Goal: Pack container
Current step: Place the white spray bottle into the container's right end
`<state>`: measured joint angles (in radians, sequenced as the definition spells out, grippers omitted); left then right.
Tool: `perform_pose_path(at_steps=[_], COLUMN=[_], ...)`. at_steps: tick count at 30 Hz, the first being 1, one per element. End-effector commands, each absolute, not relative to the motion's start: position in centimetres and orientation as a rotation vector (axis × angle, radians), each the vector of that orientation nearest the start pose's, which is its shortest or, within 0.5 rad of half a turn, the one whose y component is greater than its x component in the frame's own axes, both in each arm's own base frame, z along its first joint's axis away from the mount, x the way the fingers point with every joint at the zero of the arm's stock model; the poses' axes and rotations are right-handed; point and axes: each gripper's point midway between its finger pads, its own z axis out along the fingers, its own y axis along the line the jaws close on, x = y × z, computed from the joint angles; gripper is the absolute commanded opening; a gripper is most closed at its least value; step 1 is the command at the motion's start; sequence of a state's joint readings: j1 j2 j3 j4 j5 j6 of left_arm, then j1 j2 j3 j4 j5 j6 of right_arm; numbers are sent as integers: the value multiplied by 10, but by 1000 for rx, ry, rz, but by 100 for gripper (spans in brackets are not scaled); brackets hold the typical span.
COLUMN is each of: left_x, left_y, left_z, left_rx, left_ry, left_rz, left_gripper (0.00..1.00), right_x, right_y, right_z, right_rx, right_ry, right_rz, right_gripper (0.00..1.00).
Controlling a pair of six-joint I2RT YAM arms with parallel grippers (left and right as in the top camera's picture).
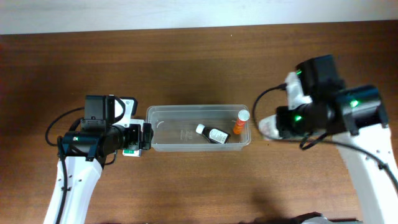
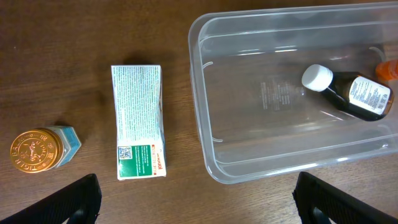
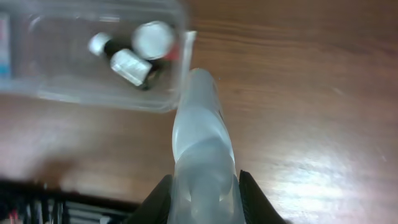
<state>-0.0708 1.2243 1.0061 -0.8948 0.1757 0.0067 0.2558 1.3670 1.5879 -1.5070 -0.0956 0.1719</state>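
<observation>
Packing in progress, seen from overhead and from both wrists. The container [image 1: 174, 127] sits at the middle of the bench [image 1: 199, 56] with its long side running left to right, so that each arm reaches one end wall. Inside, towards the right end, are a dark bottle [image 1: 214, 134] with a white cap, lying on its side, and an orange tube [image 1: 239, 124] with a white cap close against the right wall. The right fingers [image 3: 256, 200] clamp a pale translucent item [image 3: 200, 137], its kind unclear, just right of the container's right rim, probably poised to go over the wall. The left fingers [image 2: 78, 199] stand wide apart, holding nothing, above a white-and-green carton [image 2: 140, 121] that lies flat just left of the container. A gold-lidded jar [image 2: 36, 149] stands further left. Both are unpacked, and the carton is the likely next pick
</observation>
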Motion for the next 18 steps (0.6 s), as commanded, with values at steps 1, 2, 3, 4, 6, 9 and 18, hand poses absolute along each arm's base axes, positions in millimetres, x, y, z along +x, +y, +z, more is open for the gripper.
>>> perform_pose_path(at_steps=[1, 2, 3, 4, 6, 9, 18], left_x=[291, 291, 291, 291, 291, 291, 291], left_y=[-49, -49, -49, -49, -49, -49, -49], left_z=[154, 153, 153, 153, 153, 153, 153], left_rx=[151, 151, 151, 151, 151, 150, 150], left_ry=[2664, 2664, 2664, 2664, 2664, 2664, 2664], left_rz=[-246, -246, -246, -246, -245, -245, -245], left_gripper=[99, 99, 99, 99, 99, 99, 99], right_x=[251, 253, 256, 259, 264, 271, 297], right_y=[111, 115, 119, 122, 130, 135, 147], right_z=[251, 249, 247, 244, 237, 225, 182], right_rx=[-234, -247, -262, -258, -281, -276, -277], right_ry=[2844, 2842, 2838, 2838, 2848, 2881, 2970], right_rz=[244, 225, 200, 174, 166, 149, 94], right_gripper=[23, 23, 23, 23, 23, 23, 23])
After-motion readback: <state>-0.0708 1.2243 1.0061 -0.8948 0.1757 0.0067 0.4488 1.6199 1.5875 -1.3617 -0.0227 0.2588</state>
